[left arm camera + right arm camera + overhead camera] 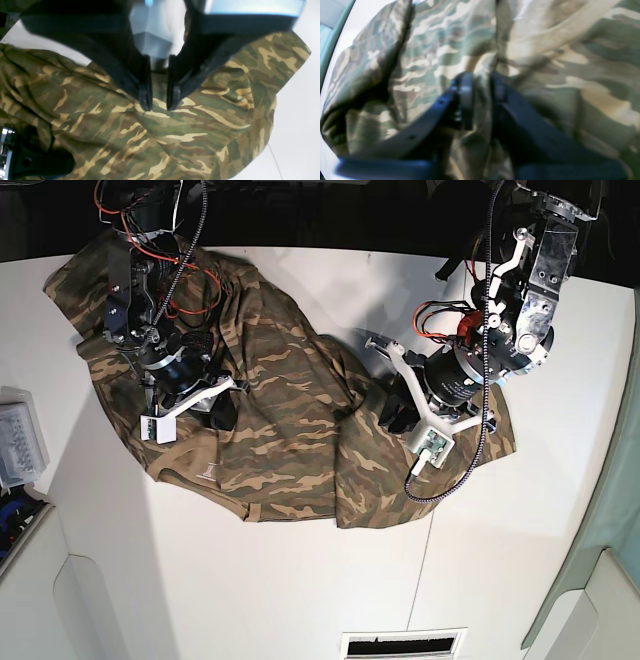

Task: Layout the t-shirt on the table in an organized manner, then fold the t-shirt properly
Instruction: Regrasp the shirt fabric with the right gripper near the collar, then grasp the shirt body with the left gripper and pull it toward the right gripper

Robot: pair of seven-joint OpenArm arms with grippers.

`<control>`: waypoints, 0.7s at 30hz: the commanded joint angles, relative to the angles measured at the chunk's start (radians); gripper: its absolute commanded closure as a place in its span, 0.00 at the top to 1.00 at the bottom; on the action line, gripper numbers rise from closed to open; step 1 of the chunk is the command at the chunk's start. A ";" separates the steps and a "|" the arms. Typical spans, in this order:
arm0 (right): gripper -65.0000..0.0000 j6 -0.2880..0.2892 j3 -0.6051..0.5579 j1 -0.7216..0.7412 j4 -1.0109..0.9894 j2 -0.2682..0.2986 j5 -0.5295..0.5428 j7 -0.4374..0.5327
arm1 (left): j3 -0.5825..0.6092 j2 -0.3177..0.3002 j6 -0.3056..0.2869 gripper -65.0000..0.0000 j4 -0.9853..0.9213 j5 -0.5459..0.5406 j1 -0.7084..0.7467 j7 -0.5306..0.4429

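The camouflage t-shirt (280,410) lies crumpled across the white table (300,580), bunched from the far left corner to the right. On the left of the base view, my right gripper (225,405) presses into the shirt. The right wrist view shows its fingers (466,95) closing on a ridge of the t-shirt (432,50). My left gripper (392,412) is above the shirt's right part. In the left wrist view its narrow-set fingertips (146,100) hover over a raised fold of the t-shirt (200,130).
A clear plastic box (20,435) sits at the table's left edge. A thin dark seam (425,570) runs toward a vent slot (400,643) at the front. Red wires (165,240) hang around the right arm. A teal wall (610,480) borders the right.
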 commanded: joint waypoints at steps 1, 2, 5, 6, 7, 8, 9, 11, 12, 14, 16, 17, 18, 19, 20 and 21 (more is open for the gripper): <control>0.04 0.017 -0.009 0.015 0.018 -0.001 0.016 0.016 | -0.004 -0.005 -0.003 0.21 0.016 -0.006 -0.011 -0.021; 0.00 0.018 -0.015 0.016 0.018 -0.001 0.016 0.016 | -0.004 -0.005 -0.003 0.21 0.016 -0.006 -0.011 -0.021; 0.00 0.039 -0.037 0.019 0.018 -0.001 0.030 0.017 | -0.004 -0.005 -0.003 0.21 0.016 -0.006 -0.011 -0.022; 0.00 0.061 -0.045 0.019 0.018 -0.002 0.050 0.018 | -0.004 -0.005 -0.003 0.21 0.016 -0.006 -0.011 -0.023; 0.00 0.084 -0.054 0.021 0.018 -0.004 0.072 0.017 | -0.004 -0.005 -0.003 0.21 0.016 -0.006 -0.011 -0.028; 0.00 0.099 -0.066 0.022 0.019 -0.007 0.093 0.016 | -0.009 -0.005 -0.002 0.21 0.016 -0.006 -0.012 -0.037; 0.00 0.101 -0.082 0.022 0.023 -0.011 0.113 0.016 | -0.019 -0.005 -0.002 0.21 0.016 -0.007 -0.014 -0.046; 0.00 0.101 -0.120 0.021 0.040 -0.026 0.129 0.014 | -0.055 -0.005 -0.002 0.21 0.016 -0.008 -0.019 -0.052; 0.00 0.105 -0.145 0.021 0.053 -0.039 0.130 0.007 | -0.080 -0.005 -0.002 0.21 0.016 -0.012 -0.025 -0.051; 0.00 0.115 -0.206 0.020 0.088 -0.066 0.132 -0.036 | -0.131 -0.005 0.006 0.21 0.016 -0.015 -0.033 -0.051; 0.00 0.116 -0.289 0.013 0.133 -0.092 0.132 -0.090 | -0.180 -0.006 0.005 0.21 0.016 -0.029 -0.040 -0.051; 0.00 0.116 -0.337 0.007 0.155 -0.099 0.132 -0.112 | -0.199 -0.006 0.005 0.21 0.016 -0.032 -0.042 -0.051; 0.00 0.116 -0.388 0.002 0.172 -0.103 0.132 -0.129 | -0.212 -0.006 0.005 0.21 0.016 -0.037 -0.043 -0.051; 0.00 0.115 -0.440 -0.003 0.185 -0.103 0.132 -0.138 | -0.220 -0.008 0.005 0.21 0.016 -0.041 -0.044 -0.051; 0.00 0.115 -0.491 -0.005 0.190 -0.103 0.131 -0.140 | -0.222 -0.013 0.005 0.21 0.016 -0.041 -0.045 -0.052; 0.00 0.113 -0.533 -0.006 0.190 -0.103 0.128 -0.142 | -0.222 -0.020 0.005 0.21 0.016 -0.041 -0.045 -0.054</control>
